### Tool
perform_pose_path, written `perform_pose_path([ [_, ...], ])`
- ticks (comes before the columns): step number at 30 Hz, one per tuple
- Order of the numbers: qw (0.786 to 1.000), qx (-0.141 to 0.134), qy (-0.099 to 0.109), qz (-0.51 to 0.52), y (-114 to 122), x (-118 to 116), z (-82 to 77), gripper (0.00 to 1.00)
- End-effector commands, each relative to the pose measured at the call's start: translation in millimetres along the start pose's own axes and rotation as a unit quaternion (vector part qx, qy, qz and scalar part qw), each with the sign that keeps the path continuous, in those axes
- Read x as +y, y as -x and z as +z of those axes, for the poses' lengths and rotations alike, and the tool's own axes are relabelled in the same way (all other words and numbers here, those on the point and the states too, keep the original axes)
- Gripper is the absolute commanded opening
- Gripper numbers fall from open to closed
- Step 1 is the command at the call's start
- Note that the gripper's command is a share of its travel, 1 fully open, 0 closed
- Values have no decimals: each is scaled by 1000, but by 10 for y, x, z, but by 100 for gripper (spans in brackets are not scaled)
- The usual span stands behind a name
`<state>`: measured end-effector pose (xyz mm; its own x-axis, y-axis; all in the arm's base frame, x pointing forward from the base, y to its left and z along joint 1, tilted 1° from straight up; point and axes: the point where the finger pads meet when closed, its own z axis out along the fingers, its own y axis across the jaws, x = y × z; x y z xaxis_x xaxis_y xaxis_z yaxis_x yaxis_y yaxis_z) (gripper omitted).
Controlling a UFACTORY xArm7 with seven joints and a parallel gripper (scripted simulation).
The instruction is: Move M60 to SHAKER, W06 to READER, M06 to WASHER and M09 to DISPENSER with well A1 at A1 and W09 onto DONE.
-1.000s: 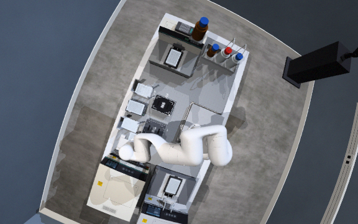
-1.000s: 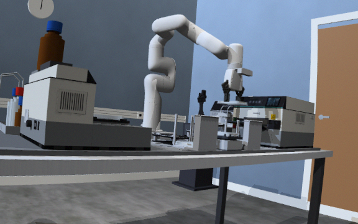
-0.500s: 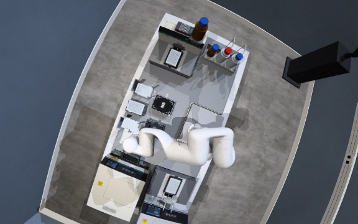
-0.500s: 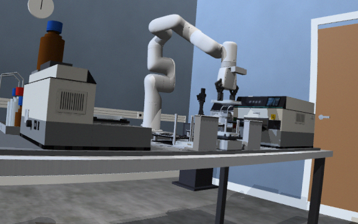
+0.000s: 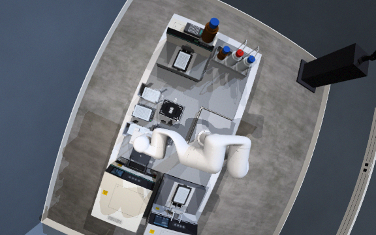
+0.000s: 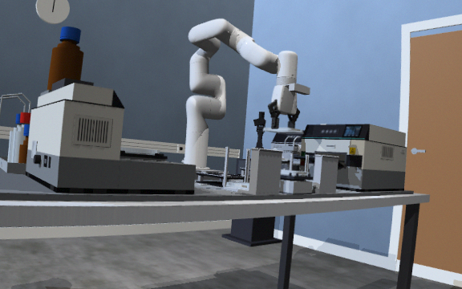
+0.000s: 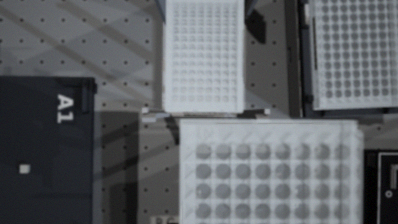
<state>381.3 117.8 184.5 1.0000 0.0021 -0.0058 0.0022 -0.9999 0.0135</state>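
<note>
My gripper (image 6: 282, 126) is shut on a white well plate (image 6: 281, 130) (image 7: 270, 170) and holds it flat in the air, above the deck near the left edge of the table. In the wrist view this plate fills the lower middle; its label does not show. Below it lie a smaller-looking white plate (image 7: 204, 55) and another white plate (image 7: 350, 52) in a dark frame at the right. A black tray marked A1 (image 7: 45, 150) lies at the left and is empty. In the overhead view my wrist (image 5: 141, 143) hides the held plate.
Three racks with white plates (image 5: 151, 94) (image 5: 142, 112) stand along the left edge. The black square station (image 5: 172, 110) is empty. Instruments with plates stand at the far end (image 5: 181, 60) and the near end (image 5: 181, 194). A beige instrument (image 5: 123, 199) has an empty black tray (image 5: 139, 161). Bottles (image 5: 238, 55) stand at the back.
</note>
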Motion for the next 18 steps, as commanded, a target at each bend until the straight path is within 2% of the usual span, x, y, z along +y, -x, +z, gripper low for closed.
perform_pose_path([
  [1, 1000, 2, -1, -2, 5, 114, -16, 0],
  [18, 1000, 2, 0, -2, 74, 611, -15, 0],
])
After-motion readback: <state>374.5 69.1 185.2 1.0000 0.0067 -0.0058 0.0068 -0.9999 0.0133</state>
